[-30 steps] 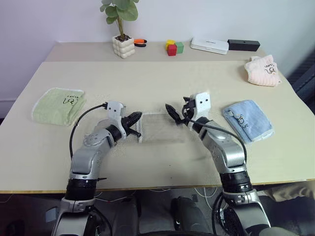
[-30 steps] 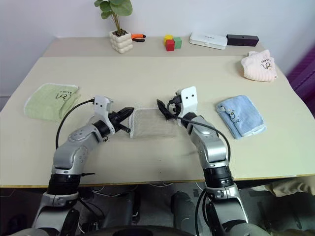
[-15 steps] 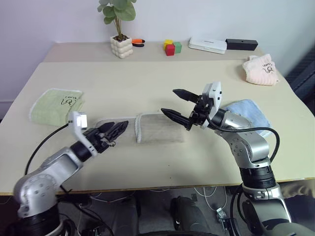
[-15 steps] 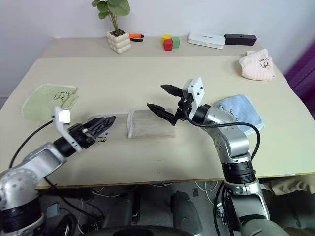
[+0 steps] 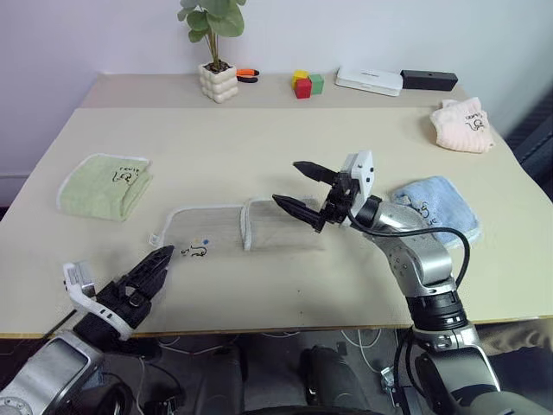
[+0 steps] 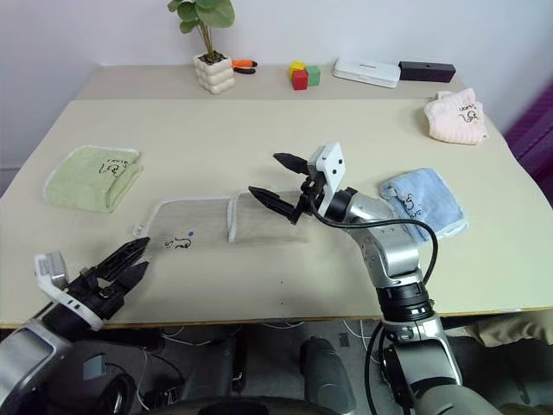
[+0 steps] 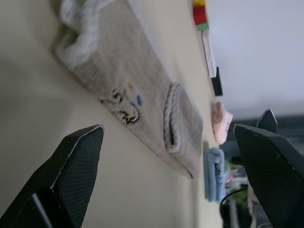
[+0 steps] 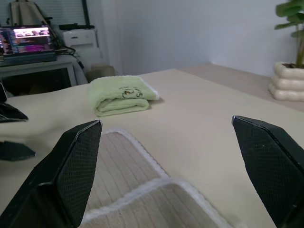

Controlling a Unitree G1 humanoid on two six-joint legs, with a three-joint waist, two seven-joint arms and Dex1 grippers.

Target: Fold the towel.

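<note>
At the middle of the worktop (image 5: pixel 285 138) lies the towel (image 5: pixel 233 232), a beige-tan cloth with white stitched edging. Its right part is doubled over in a raised fold, and its left part lies flat as a double layer with the small dark embroidered mark showing near the front edge. The arrangement suggests two folds are made and the cloth rests released. Above the folded end hovers the right claw (image 5: pixel 301 187), its two black fingers spread wide and holding nothing, clear of the fabric. Near the front edge of the worktop, close to the towel, the left claw (image 6: pixel 117 268) points toward it, fingers likewise parted and empty. Flanking the work area lie a light green towel (image 5: pixel 105 184) and a light blue towel (image 5: pixel 436 210), both folded.
</note>
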